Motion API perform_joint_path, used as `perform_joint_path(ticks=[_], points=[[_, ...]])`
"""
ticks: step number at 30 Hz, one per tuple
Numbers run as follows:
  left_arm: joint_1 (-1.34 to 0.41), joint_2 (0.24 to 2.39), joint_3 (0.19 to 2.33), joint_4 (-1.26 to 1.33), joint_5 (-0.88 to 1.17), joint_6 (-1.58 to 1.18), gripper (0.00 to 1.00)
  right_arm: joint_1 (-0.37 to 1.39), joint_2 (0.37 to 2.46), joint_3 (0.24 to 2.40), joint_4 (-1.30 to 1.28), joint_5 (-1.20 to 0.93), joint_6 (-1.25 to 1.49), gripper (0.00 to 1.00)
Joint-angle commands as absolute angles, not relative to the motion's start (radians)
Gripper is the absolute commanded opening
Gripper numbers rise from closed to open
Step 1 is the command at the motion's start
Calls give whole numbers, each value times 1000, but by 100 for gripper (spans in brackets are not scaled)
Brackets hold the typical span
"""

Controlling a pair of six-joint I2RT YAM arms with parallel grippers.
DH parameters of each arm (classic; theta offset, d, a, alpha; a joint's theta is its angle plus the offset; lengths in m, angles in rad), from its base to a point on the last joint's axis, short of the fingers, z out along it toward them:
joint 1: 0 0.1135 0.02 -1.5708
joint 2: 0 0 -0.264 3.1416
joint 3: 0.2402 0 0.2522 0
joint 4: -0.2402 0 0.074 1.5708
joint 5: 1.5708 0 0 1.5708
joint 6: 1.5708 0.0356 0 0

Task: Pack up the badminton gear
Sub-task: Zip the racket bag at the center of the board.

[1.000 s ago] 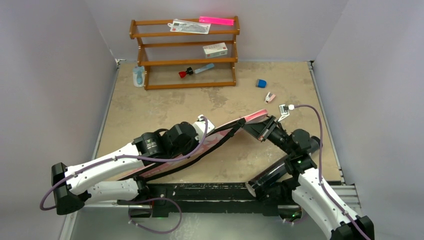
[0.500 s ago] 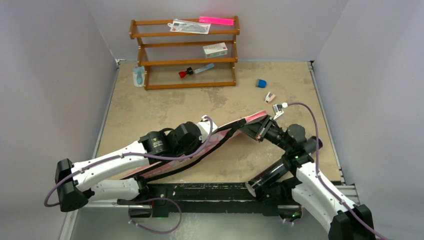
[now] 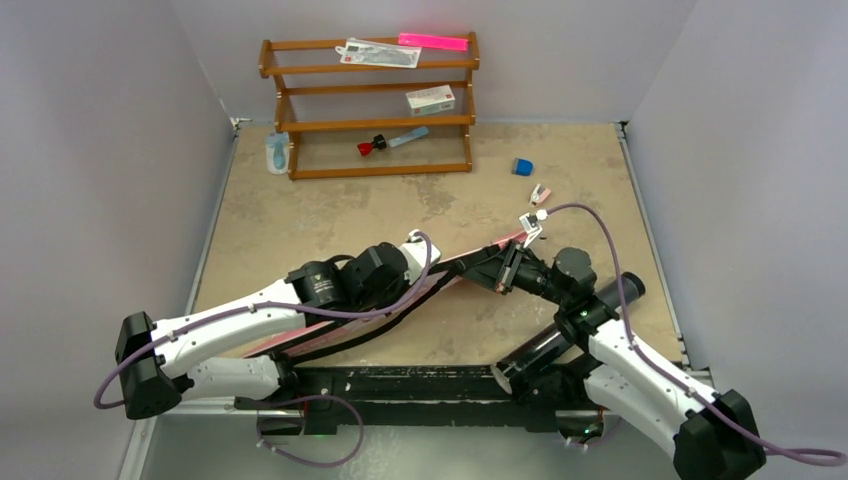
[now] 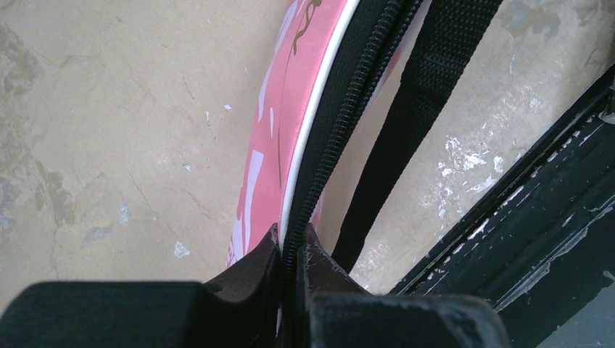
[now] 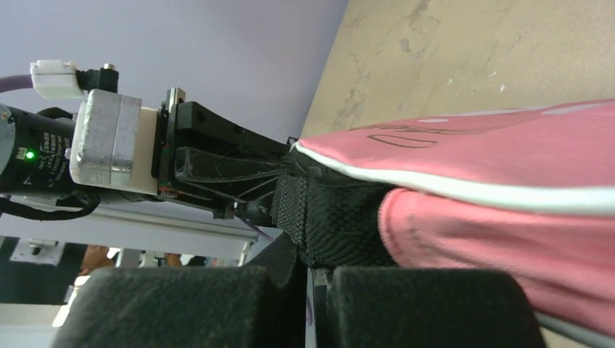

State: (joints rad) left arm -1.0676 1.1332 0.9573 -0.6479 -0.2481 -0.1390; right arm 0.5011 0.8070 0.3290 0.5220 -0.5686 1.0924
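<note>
**Bag pinched by both arms**

Left gripper [image 4: 292,246] is clenched on the black zipper edge of the long pink fabric racket bag [image 4: 268,145]. The bag's black webbing strap [image 4: 413,123] hangs alongside. Right gripper [image 5: 315,275] is clamped on the zipper pull partway along the bag. I see the bag slanting across the near-middle of the tan table [image 3: 330,210]. Far back stands a brown wooden rack [image 3: 370,125].
</note>
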Motion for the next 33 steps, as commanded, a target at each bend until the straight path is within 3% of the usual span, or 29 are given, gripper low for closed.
perform_joint_path(ticks=[1,33], points=[[-1066,1130,1006,-547,-262,-159,0,541,762,397,442,-536,977,0],[-1068,1160,1025,-427,-150,-195,0,999,1071,503,509,-359,733,0]])
